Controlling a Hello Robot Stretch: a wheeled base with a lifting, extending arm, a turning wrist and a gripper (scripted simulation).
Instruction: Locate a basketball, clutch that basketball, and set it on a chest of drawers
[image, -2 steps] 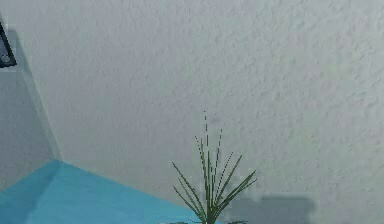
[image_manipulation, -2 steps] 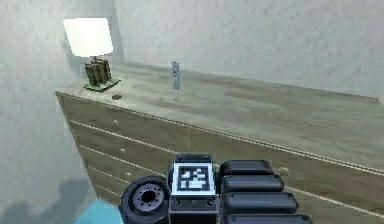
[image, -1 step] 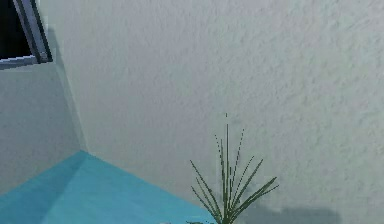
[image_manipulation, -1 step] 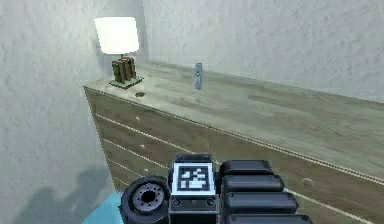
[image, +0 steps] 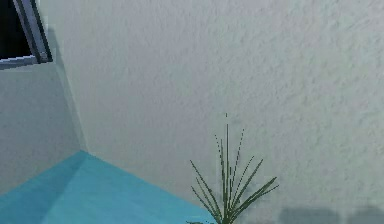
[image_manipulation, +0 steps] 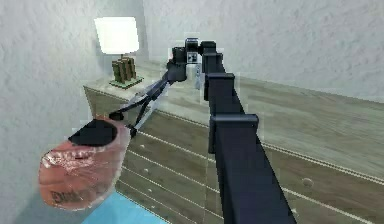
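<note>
A reddish, rounded, ball-like thing hangs at the far end of my gripper at the arm side view's lower left. It is clear of the floor and in front of the drawer fronts, so the gripper holds it. The dark arm rises from the bottom edge, and the two white marked squares stand at its far end. A pale wooden chest of drawers runs across that view, behind and under the arm. The ball-like thing sits lower than the chest's top.
A table lamp with a white shade stands on the chest's left end. In the forward view a textured wall is close ahead. A dark window is at top left, a teal surface lies below, and a spiky green plant stands at bottom centre.
</note>
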